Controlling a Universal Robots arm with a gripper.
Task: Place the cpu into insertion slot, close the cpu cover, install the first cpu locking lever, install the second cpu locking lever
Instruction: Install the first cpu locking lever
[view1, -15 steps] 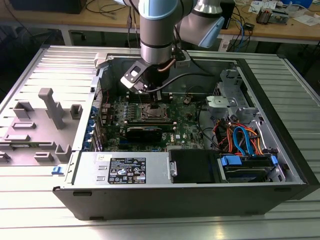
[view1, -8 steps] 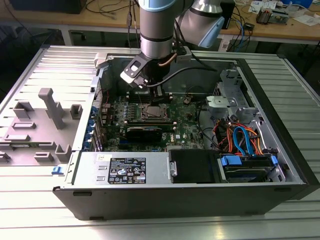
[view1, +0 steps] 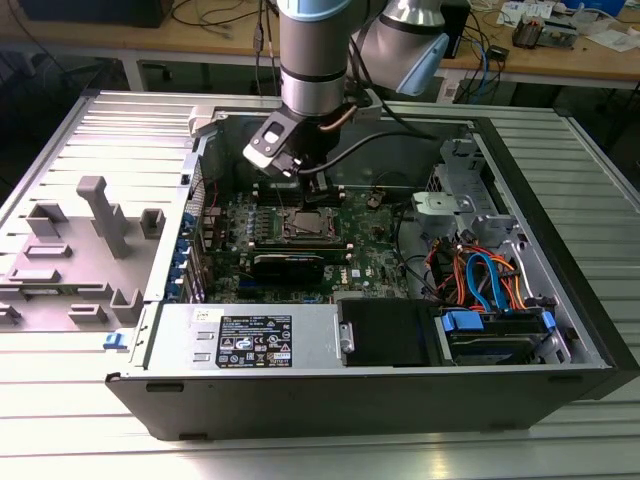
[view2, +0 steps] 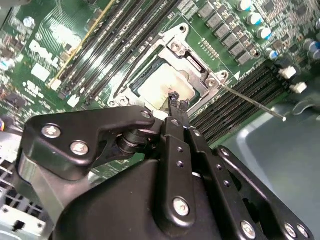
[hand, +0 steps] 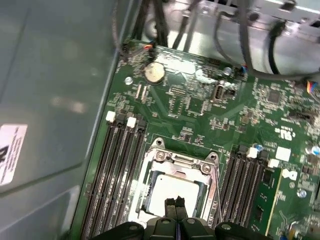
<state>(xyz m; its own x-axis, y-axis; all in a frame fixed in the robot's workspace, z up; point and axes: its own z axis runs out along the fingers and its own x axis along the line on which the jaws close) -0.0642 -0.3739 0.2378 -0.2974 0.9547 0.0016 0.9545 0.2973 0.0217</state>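
Your gripper (view1: 310, 198) hangs just above the socket (view1: 303, 224), deep inside the open case (view1: 300, 400). The exterior view gives you that overall placing, plus the bundle of cables (view1: 480, 275) well off to the socket's side toward the exterior view's right. It is too far back to tell you how the fingers stand.

For that, go to the wrist views. In the first wrist view the two fingertips (hand: 170, 202) are pressed together with nothing between them, poised over the socket's near edge. The cpu (hand: 172, 186) sits in the socket, its pale metal top showing through the cut-out of the cover (hand: 177, 161), which lies flat around it. Memory slots (hand: 117, 165) flank the socket on both sides, and a coin cell (hand: 154, 72) lies on the board beyond the socket's far edge.

The second wrist view adds what the others do not make plain. A thin lever (view2: 252, 101) runs out from one corner of the socket, crossing over the memory slots toward the case wall. There too the closed fingertips hover at the rim of the cover. You cannot tell from these views whether they touch it.
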